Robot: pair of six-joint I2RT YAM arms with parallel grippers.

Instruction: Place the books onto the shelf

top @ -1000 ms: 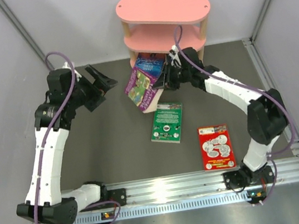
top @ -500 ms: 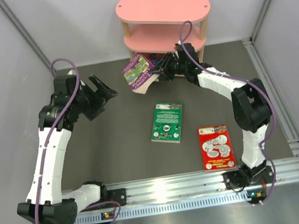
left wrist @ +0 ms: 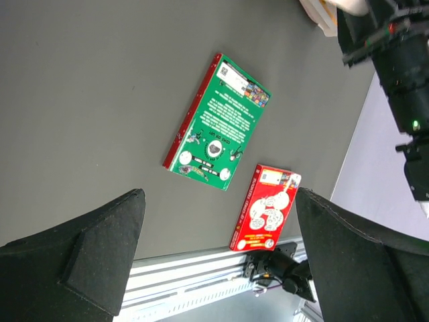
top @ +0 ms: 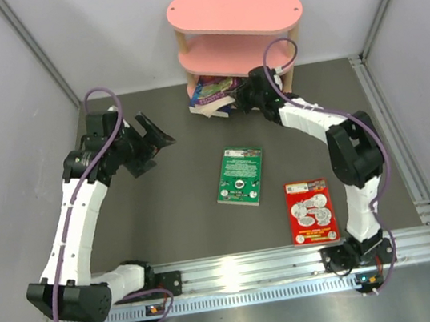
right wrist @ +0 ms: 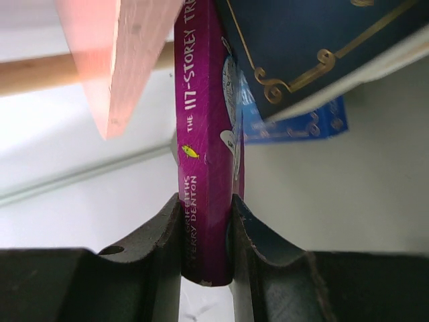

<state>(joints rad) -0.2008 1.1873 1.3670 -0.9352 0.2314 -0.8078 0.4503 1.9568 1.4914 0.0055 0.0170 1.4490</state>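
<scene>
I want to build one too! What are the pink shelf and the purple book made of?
The pink shelf: probably painted wood, with matte boards and faint grain on the edge, standing on pale bare-wood posts. The purple book: paper, with a smooth printed card cover. Its thin spine sits pinched between the right fingers.

Both of your arms wear white shells on the long links and black housings at the joints, the left arm point(top: 70, 223) and right arm point(top: 306, 119) alike. A purple cable point(top: 98, 90) runs along each. The left gripper point(top: 151, 142) has broad matte-black wedge fingers point(left wrist: 74, 268); the right gripper point(right wrist: 208, 201) has black fingers point(right wrist: 147, 268), one with a small round hole.
</scene>
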